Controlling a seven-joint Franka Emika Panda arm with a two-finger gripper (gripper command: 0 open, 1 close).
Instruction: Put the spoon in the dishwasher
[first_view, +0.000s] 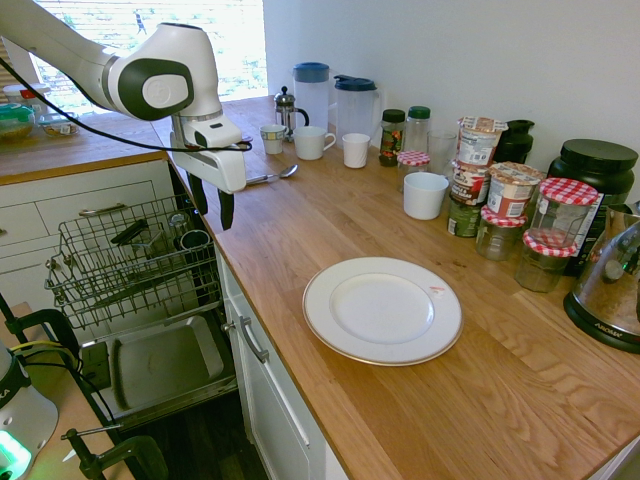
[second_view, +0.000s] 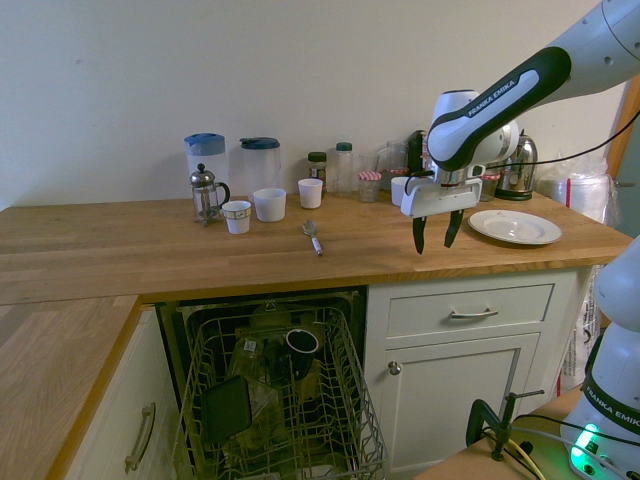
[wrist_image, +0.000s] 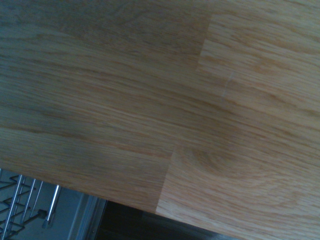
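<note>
spoon (first_view: 273, 177): lies flat on the counter (first_view: 420, 400) near the back row of cups, bowl toward the wall side in the first exterior view, handle running out toward the counter's front edge; nothing touches it.
handling: we judge it light, stiff and slick, being thin polished metal; lying flush on wood, it leaves little for fingers to get under.
where to hold: we would pinch across the slim handle near its middle, fingers straddling it; the bowl is rounded and likely to slip.
hand (second_view: 435, 238): empty, its two dark fingers spread wide and pointing straight down, hanging above the counter near the front edge, well apart from the spoon.
counter surface: oiled wood planks with visible grain and joints, smooth and level; the wrist view shows only this grain and the edge with rack wires below.
dishwasher (second_view: 275, 400): open under the counter, grey wire rack pulled out, steel-lined door dropped down; a dark cup and other dark pieces already sit in the rack.
risk: the wide wire gaps could let a thin spoon fall through, we think, unless it goes into a basket or lies across several wires.
nearby: white cups (first_view: 312, 142), a French press (second_view: 205, 193) and a white plate (first_view: 382, 309) stand clear of the spoon.
</note>
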